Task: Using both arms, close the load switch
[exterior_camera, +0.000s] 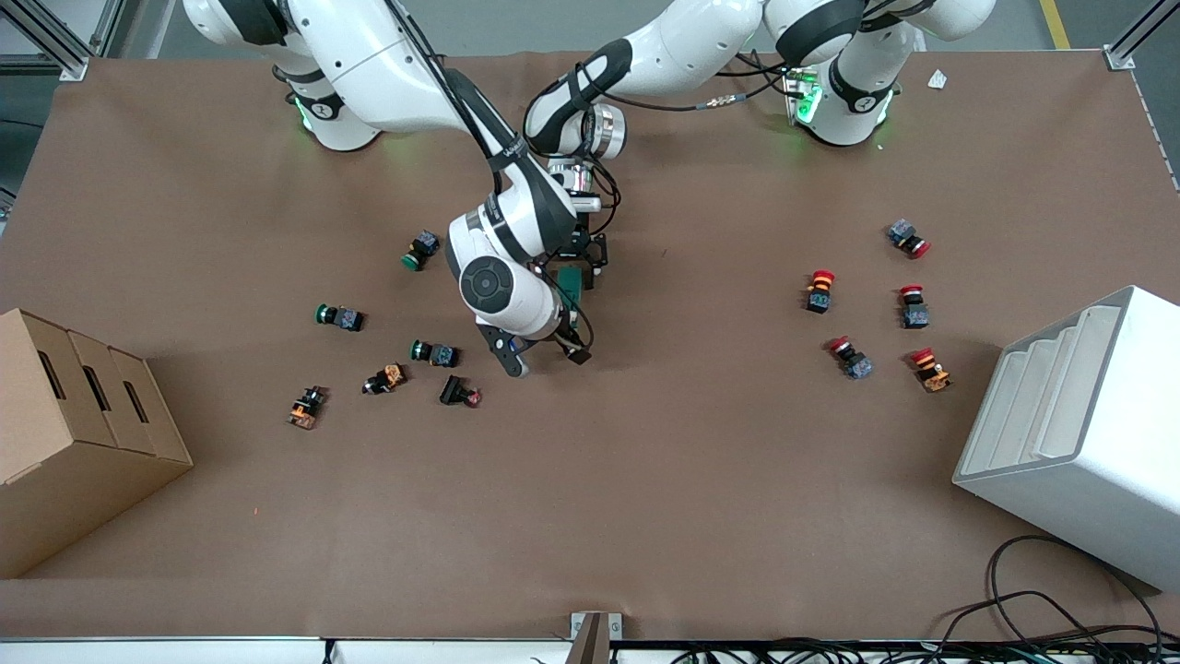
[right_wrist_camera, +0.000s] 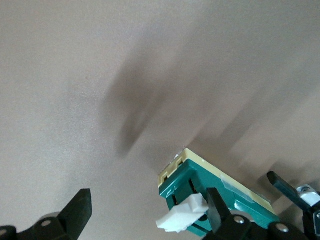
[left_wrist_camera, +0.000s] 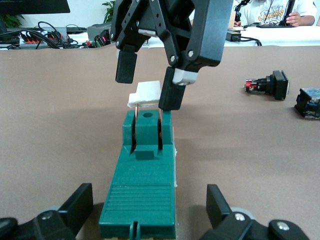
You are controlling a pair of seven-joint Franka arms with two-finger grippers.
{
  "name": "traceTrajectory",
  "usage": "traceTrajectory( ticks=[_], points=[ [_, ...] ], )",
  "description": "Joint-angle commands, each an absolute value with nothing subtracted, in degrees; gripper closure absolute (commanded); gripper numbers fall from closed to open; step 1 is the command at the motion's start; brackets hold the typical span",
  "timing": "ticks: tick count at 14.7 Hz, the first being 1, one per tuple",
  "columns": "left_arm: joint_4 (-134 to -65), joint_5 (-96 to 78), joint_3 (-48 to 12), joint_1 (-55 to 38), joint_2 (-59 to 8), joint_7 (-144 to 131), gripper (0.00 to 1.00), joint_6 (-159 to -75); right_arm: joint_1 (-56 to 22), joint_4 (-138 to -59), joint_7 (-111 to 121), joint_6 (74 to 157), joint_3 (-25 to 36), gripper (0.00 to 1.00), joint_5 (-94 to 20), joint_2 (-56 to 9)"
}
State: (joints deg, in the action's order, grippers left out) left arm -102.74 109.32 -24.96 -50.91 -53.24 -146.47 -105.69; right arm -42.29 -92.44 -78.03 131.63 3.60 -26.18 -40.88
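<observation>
1. Lying nearest the front camera among the loose parts are orange, black and green push buttons (exterior_camera: 385, 379), scattered on the brown table (exterior_camera: 590, 516) toward the right arm's end, past the cardboard box (exterior_camera: 74, 433).
2. A white tiered bin (exterior_camera: 1079, 424) sits at the left arm's end, with red-capped buttons (exterior_camera: 876, 314) just farther from the camera.
3. Mid-table, the right gripper (left_wrist_camera: 150, 82) hangs over the white-lever end of the load switch (left_wrist_camera: 142, 185); its fingers (left_wrist_camera: 171, 95) are spread wide, one pad touching the raised white lever (left_wrist_camera: 145, 93), the other apart from it.
4. The load switch, a dark green block on a cream base, lies on the table between both grippers, half hidden under the right arm's wrist (exterior_camera: 502, 286) in the front view.
5. The left gripper (left_wrist_camera: 150, 220) straddles the switch's plain end; its fingers stand wide, well clear of the block's sides.
6. Both arm bases stand farthest from the camera.
</observation>
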Motion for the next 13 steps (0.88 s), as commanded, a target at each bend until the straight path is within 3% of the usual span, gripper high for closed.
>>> traceTrajectory(
  ticks=[1, 5, 13],
  points=[
    [-102.0, 110.5, -24.3, -51.4, -53.9, -146.5, 0.00, -105.2, -40.5, -85.3, -79.5, 132.1, 3.0, 0.00, -27.2, -43.9],
    [-102.0, 110.5, -24.4, -51.6, -53.9, -146.6, 0.00, -105.1, -40.3, -85.0, -80.2, 131.7, 2.9, 0.00, -27.3, -44.7],
    [-102.0, 110.5, -24.4, -51.6, -53.9, -146.9, 0.00, -105.1, -37.2, -83.3, -81.7, 131.7, 2.8, 0.00, -38.4, -48.2]
  ],
)
